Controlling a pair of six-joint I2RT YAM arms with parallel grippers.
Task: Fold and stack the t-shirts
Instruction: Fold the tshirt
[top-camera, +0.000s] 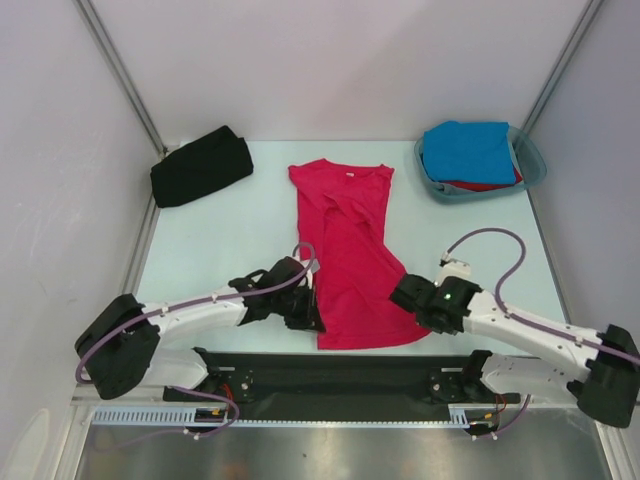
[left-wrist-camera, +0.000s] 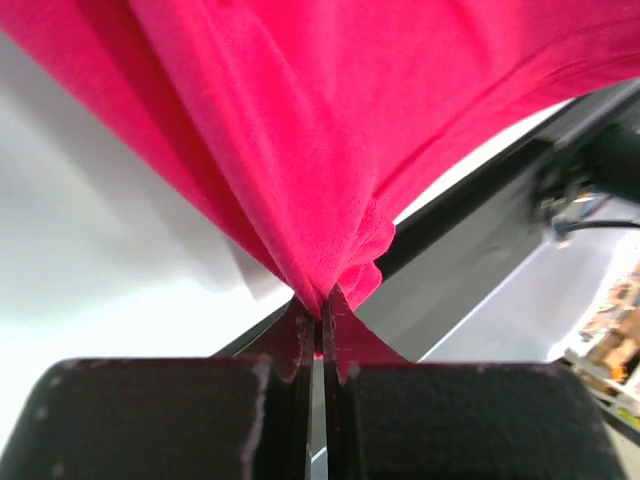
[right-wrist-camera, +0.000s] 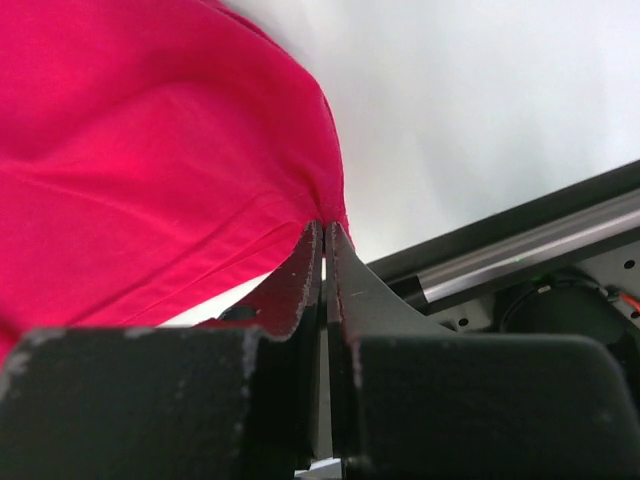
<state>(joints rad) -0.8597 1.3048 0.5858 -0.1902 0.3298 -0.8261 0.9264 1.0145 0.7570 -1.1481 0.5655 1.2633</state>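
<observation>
Left gripper (left-wrist-camera: 322, 312) and right gripper (right-wrist-camera: 323, 232) both clamped on crimson-pink t-shirt (top-camera: 350, 250) hem corners, near edge of desk (top-camera: 240, 240). Lift evenly, keep hem taut, carry to collar, no skew.

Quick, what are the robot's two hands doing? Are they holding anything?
Left gripper: closed, pinching the pink t-shirt at its near left edge.
Right gripper: closed, pinching the same shirt at its near right corner.
</observation>
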